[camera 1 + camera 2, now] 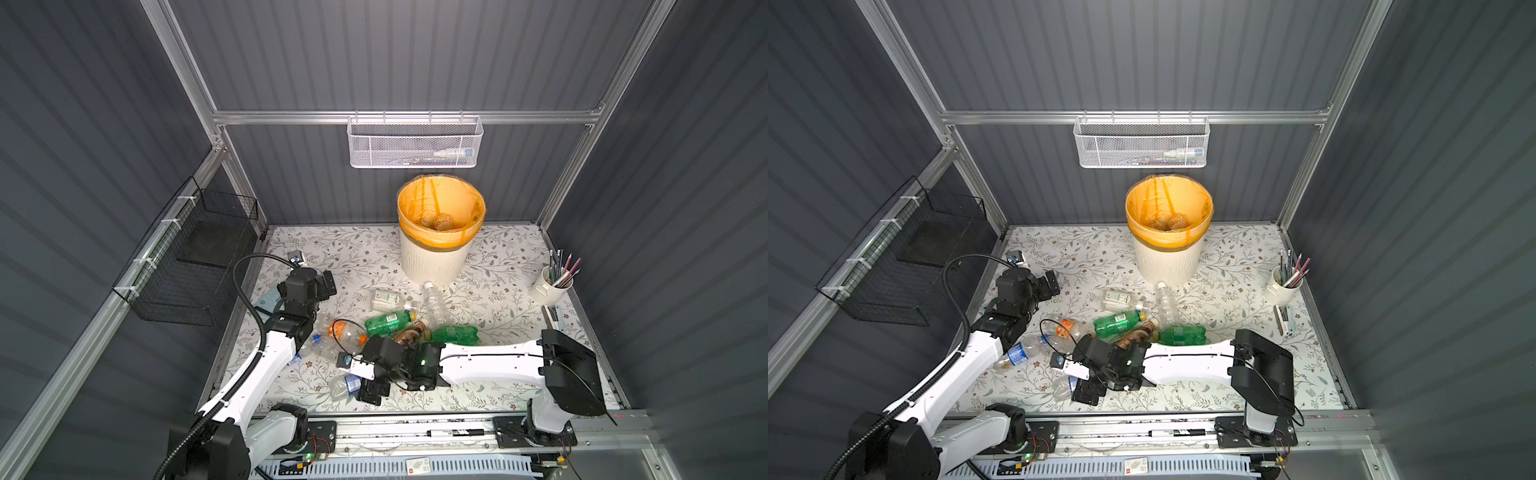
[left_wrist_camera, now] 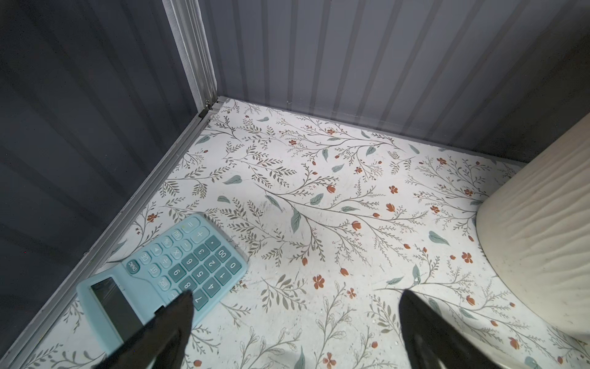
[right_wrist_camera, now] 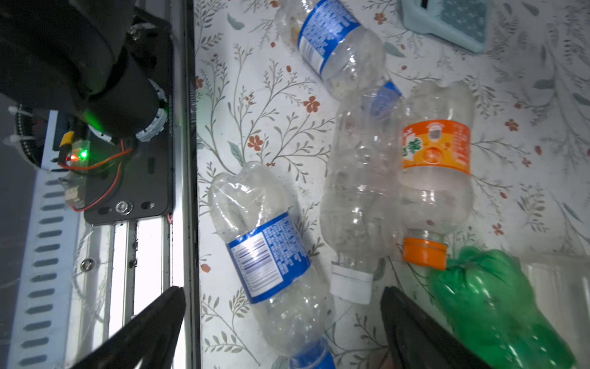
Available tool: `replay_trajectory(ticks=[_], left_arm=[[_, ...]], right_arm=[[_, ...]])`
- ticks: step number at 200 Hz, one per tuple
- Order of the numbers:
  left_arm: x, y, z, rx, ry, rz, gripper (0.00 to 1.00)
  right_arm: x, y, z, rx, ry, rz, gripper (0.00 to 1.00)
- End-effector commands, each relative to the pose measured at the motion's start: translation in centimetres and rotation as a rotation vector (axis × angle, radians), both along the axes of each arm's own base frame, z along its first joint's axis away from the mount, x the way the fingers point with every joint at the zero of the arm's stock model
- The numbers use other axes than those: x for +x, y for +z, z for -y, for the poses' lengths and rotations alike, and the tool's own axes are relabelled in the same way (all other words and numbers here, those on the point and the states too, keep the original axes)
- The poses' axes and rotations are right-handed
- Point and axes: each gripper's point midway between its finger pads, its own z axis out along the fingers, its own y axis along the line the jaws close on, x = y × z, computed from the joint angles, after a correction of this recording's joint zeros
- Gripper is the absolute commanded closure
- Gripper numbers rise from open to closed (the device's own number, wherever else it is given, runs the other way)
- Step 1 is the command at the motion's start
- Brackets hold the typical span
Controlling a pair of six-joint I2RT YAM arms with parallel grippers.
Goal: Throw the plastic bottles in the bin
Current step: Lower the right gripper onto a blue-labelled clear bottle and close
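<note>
Plastic bottles (image 1: 386, 323) lie in a loose heap across the middle and near side of the floral-patterned table (image 1: 498, 291). We start from our right gripper (image 3: 284, 292), which hangs low over them with its two black fingers (image 3: 153, 329) spread wide and nothing clamped between them. Under that gap lies a crushed clear bottle with a blue label and blue cap (image 3: 265, 258). Beside it rests a clear bottle with a white cap (image 3: 360, 191), touching a clear bottle with an orange label and orange cap (image 3: 435, 159). A crumpled green bottle (image 3: 491, 306) sits just beside one finger. Our left gripper (image 2: 296, 294) is likewise wide open and empty, hovering above bare table next to a pale blue calculator (image 2: 178, 268). Behind the heap, at the back of the table, the round cream-white ribbed bin (image 1: 432, 257) stands upright with its orange liner bag (image 1: 440, 199) folded over the rim. We make out brownish bottle shapes at its bottom.
</note>
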Motion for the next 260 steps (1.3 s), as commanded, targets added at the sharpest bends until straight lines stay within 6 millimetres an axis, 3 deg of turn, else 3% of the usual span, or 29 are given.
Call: replay_trajectory(ticks=[1,57,97,159,215,248,256,260], left_arm=[[-0.4,0.7,-0.7,-0.009,0.033,0.018,0.00],[-0.4,0.7,-0.5,-0.021,0.026,0.015,0.00],[-0.6,0.5,-0.5,-0.028,0.025,0.013,0.00],[-0.9,0.6,-0.7,-0.030,0.031,0.017,0.00],[-1.0,0.5,-0.6,-0.037,0.026,0.017,0.00],[-1.3,0.5,-0.5,-0.040,0.014,0.019,0.00],[-1.3,0.3,-0.4,-0.043,0.007,0.018,0.00],[-1.3,0.3,-0.3,-0.046,0.005,0.020,0.00]], right_arm=[[-1.0,-1.0,-0.4,-0.059,0.079,0.010,0.05],[-1.0,-4.7,-1.3,-0.178,0.126,0.020,0.09],[-0.6,-6.1,-1.6,-0.224,0.129,0.030,0.11],[-0.7,-7.4,-1.4,-0.257,0.138,0.026,0.36],[0.4,-4.3,-1.4,-0.169,0.044,0.039,0.54],[2.9,0.1,0.9,-0.054,-0.122,0.054,0.57],[3.4,2.0,1.7,-0.009,-0.160,0.085,0.57],[5.0,2.6,2.7,0.003,-0.208,0.099,0.57]])
